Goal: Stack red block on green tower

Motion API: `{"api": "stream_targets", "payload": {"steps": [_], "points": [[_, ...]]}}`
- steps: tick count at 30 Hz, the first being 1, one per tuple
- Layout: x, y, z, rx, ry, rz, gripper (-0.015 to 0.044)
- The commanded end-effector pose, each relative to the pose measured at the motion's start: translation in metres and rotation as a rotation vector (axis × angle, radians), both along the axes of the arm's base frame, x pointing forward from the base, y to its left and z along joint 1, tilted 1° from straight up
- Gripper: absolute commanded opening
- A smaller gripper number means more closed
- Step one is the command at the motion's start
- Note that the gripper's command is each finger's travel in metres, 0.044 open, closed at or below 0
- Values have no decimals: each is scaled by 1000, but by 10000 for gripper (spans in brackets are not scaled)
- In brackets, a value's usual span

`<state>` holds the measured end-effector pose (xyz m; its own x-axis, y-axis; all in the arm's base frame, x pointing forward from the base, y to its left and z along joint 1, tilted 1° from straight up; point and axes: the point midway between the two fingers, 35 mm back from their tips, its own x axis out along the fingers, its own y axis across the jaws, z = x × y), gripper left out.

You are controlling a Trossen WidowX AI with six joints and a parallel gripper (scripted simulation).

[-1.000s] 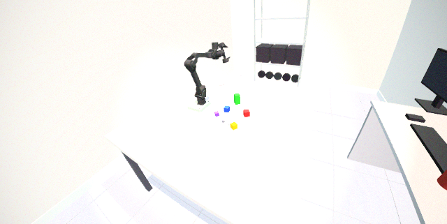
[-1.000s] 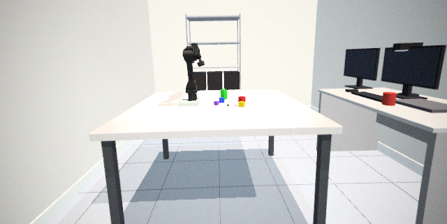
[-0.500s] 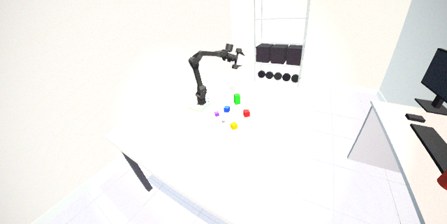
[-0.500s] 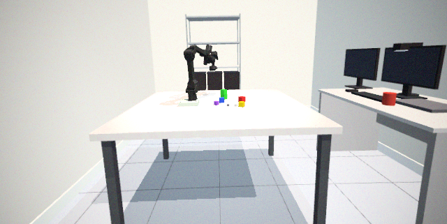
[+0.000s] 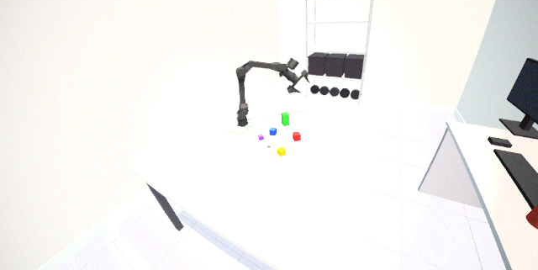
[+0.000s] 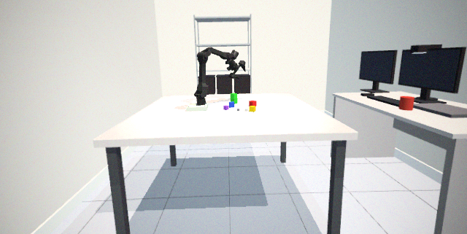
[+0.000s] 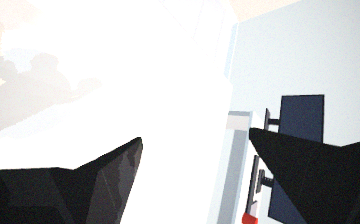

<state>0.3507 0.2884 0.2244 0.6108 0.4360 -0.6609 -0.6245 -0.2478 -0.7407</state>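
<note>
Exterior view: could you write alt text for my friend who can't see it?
A black robot arm reaches over a white table, its open tool empty above small blocks. A red block sits apart from a green tower; blue, purple and yellow blocks are nearby.

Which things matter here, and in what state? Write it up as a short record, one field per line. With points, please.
claw (image 5: 303,87) (image 6: 240,72) (image 7: 195,137): open, holding nothing, raised above the table (image 5: 252,203) (image 6: 226,128)
red block (image 5: 297,136) (image 6: 252,103): on the table, apart from the tower
green tower (image 5: 285,119) (image 6: 233,98): upright, nothing on top
other blocks: blue (image 5: 273,131) (image 6: 231,104), purple (image 5: 261,137) (image 6: 225,107), yellow (image 5: 282,151) (image 6: 252,108)
wrist view: no block visible
stacking: not done
</note>
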Motion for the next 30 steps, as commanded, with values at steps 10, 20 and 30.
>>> {"api": "stream_targets", "payload": {"steps": [10, 20, 30], "points": [[64, -128, -52, 16, 398, -545, 440], [72, -233, -81, 66, 688, -999, 440], [55, -304, -97, 120, 898, -1351, 440]]}}
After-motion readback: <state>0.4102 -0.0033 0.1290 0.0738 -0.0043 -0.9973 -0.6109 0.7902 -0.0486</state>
